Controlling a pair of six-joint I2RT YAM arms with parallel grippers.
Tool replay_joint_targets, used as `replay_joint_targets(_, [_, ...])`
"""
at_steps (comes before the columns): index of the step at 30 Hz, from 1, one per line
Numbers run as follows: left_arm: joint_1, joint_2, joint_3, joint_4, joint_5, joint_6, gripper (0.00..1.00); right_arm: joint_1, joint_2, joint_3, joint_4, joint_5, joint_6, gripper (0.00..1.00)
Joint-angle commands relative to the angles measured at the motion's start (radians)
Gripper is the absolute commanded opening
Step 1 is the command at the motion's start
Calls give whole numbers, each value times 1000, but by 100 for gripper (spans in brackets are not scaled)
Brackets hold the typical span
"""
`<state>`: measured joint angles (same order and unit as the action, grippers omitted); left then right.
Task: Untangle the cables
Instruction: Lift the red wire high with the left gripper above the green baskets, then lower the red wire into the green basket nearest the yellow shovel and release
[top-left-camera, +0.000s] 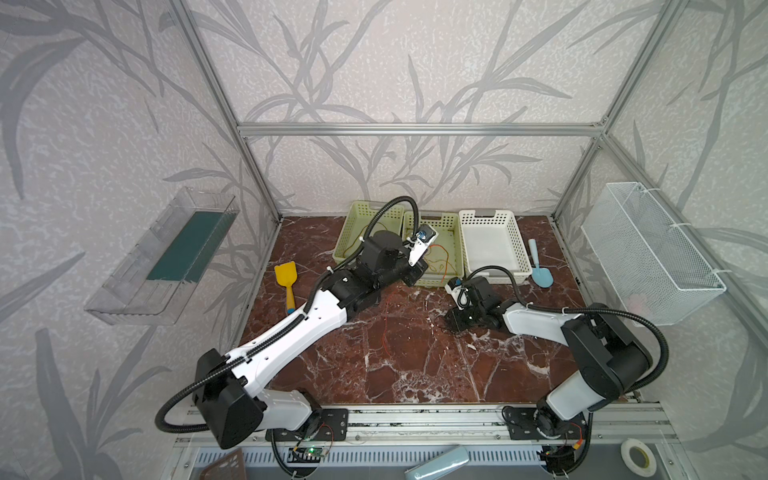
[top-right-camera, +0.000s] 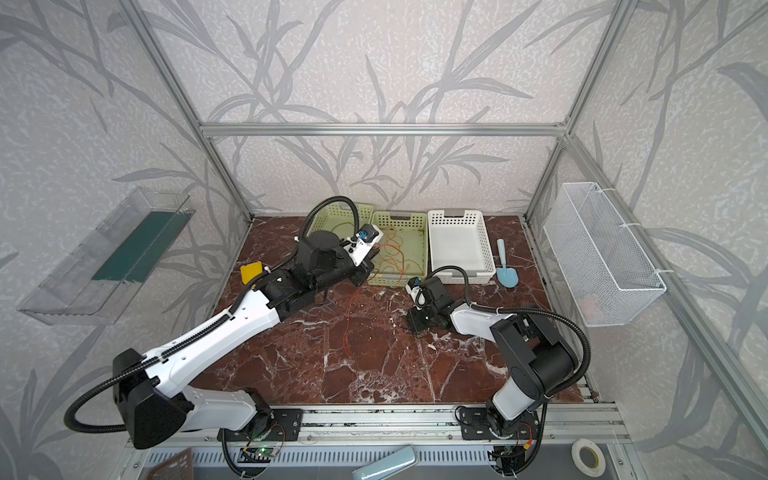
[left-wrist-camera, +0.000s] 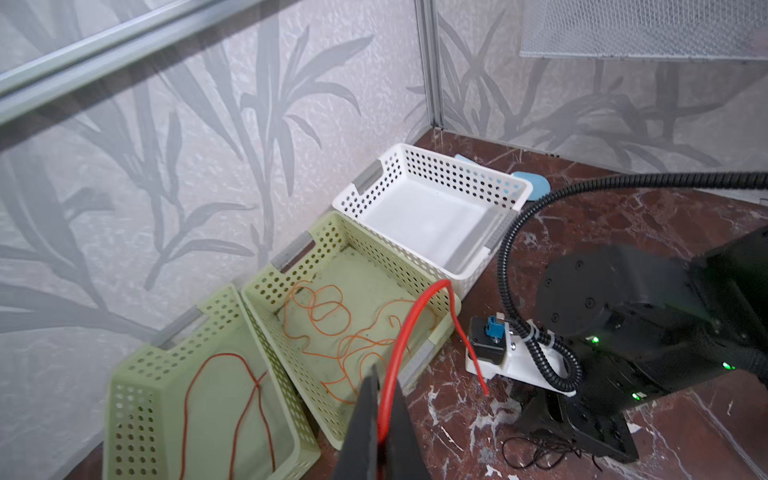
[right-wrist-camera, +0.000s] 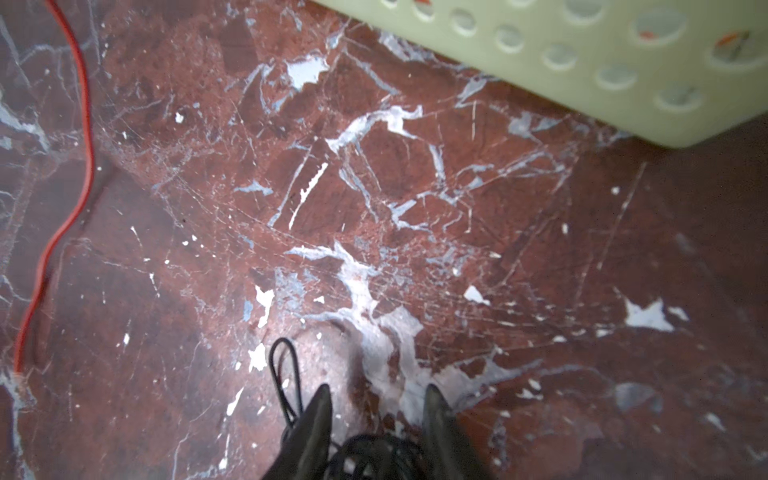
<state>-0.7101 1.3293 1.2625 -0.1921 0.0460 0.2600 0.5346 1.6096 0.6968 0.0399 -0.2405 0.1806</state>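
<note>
The left gripper (left-wrist-camera: 386, 386) is closed on the red cable (left-wrist-camera: 415, 307), the right gripper (right-wrist-camera: 379, 390) stands open over the black cable (right-wrist-camera: 365, 451) on the table (right-wrist-camera: 374, 187); pulling the red cable clear seems the step in hand, needing a slow lift.

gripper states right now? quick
Left gripper: closed on the red cable.
Right gripper: open, black cable lying between its jaws.

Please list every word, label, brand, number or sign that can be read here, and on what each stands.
No text can be read anywhere.
The white basket, the yellow scoop and the tape roll show no print.
Any marking on the circuit board is too small to read.
</note>
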Motion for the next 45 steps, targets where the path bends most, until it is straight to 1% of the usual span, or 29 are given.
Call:
replay_joint_targets(1, [39, -22, 93, -66, -31, 20, 0, -1, -32, -16, 12, -6, 20, 47])
replay_joint_targets(4, [109, -2, 204, -81, 6, -9, 0, 0, -72, -11, 1, -13, 24, 56])
replay_joint_targets(6, [164, 20, 283, -87, 46, -39, 0, 0, -97, -6, -10, -14, 25, 60])
replay_joint_targets(8, [206, 58, 374, -95, 67, -43, 0, 2, -122, 2, -28, -17, 28, 63])
replay_joint_targets(11, [257, 134, 503, -113, 75, -24, 0, 6, -148, 16, -56, -27, 28, 66])
replay_joint_targets(16, [346, 257, 704, -110, 108, -40, 0, 19, -164, 35, -89, -48, 33, 69])
replay_joint_targets(19, [392, 339, 819, -119, 106, -4, 0, 27, -171, 34, -96, -43, 42, 70])
replay_joint_targets(22, [446, 416, 865, -74, 123, -14, 0, 35, -175, 32, -95, -30, 51, 70])
replay_joint_targets(24, [478, 461, 868, -22, 156, -56, 0, 38, -172, 36, -99, -27, 56, 71])
replay_joint_targets(28, [494, 550, 923, 3, 186, -90, 0, 43, -165, 49, -117, -15, 63, 71])
replay_joint_targets(32, [511, 621, 939, 83, 179, -102, 0, 49, -154, 58, -125, -9, 74, 72])
replay_joint_targets(35, [530, 691, 973, 90, 182, -121, 0, 57, -146, 71, -151, -2, 78, 72])
replay_joint_targets(37, [535, 710, 941, 96, 181, -129, 0, 62, -153, 70, -158, 12, 84, 73])
replay_joint_targets(39, [535, 699, 849, 138, 181, -136, 0, 61, -165, 63, -166, 32, 102, 73])
replay_joint_targets(42, [542, 656, 657, 236, 167, -155, 0, 61, -185, 52, -187, 58, 116, 74])
replay_joint_targets(45, [563, 613, 469, 331, 177, -211, 0, 61, -207, 53, -208, 81, 126, 75])
